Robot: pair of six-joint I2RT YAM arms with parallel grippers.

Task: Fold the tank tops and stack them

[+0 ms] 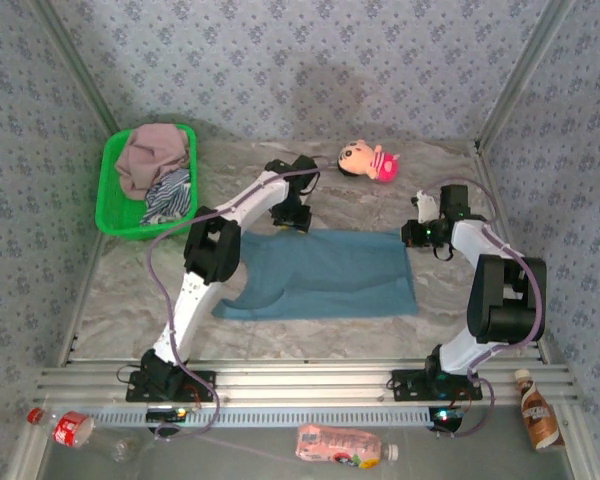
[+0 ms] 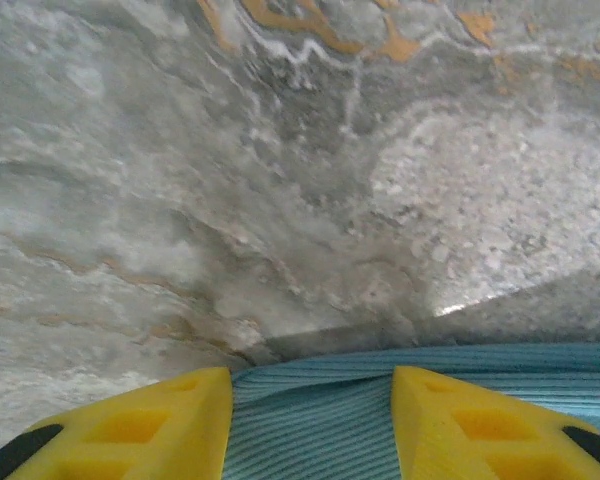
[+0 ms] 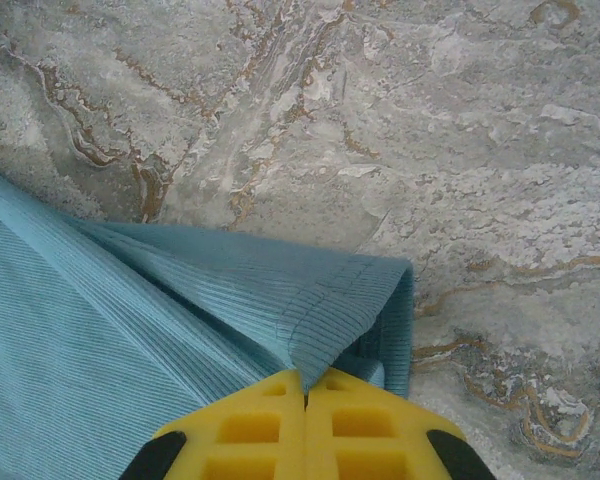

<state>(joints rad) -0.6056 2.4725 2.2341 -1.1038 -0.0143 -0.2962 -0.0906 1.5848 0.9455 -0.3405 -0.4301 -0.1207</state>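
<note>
The teal-blue tank top [image 1: 320, 275] lies spread flat on the marble table between the two arms. My left gripper [image 1: 294, 216] is at its far left edge. In the left wrist view the yellow fingers [image 2: 170, 420] stand apart, the left gripper [image 2: 312, 378] is open, and the ribbed teal cloth [image 2: 315, 435] lies loose between the jaws. My right gripper [image 1: 422, 236] is at the far right corner. There the right gripper [image 3: 305, 382] is shut on a pinched-up fold of the teal hem [image 3: 320, 300]. A mauve-pink top [image 1: 152, 150] and a striped top [image 1: 168, 198] sit crumpled in the basket.
The green basket [image 1: 108, 200] stands at the back left. A pink plush doll [image 1: 368, 160] lies at the back, between the grippers. Bottles [image 1: 340, 446] lie below the table's front rail. Patterned walls close in the back and both sides.
</note>
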